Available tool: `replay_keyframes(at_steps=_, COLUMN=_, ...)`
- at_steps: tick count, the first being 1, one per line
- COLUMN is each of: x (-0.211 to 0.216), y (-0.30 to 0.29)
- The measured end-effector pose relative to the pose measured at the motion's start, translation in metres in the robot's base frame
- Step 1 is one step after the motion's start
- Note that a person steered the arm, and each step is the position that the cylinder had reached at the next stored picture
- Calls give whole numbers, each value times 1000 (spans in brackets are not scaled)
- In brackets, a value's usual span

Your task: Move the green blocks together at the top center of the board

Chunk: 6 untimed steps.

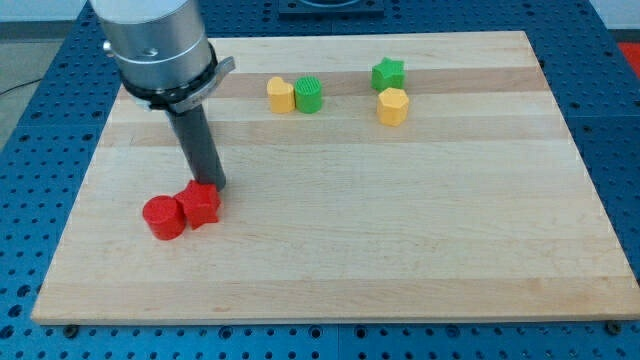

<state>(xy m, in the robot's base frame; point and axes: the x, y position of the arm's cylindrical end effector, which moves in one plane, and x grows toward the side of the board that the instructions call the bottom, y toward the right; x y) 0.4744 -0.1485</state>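
A green cylinder [309,94] stands near the view's top centre, touching a yellow block [280,95] on its left. A green star block [388,73] lies further to the view's right at the top, just above a yellow hexagonal block [393,105]. My tip [213,186] is at the view's lower left, far from both green blocks. It rests against the top edge of a red block [201,204], which touches a red cylinder [162,217] on its left.
The wooden board [400,230] lies on a blue perforated table [610,120]. The arm's grey body [158,45] hangs over the board's top left corner.
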Motion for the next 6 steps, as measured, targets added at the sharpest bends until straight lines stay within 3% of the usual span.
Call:
replay_keyframes(at_steps=2, x=3, y=2)
replay_keyframes(at_steps=3, x=-28, y=38)
replay_keyframes(at_steps=6, x=-120, y=73)
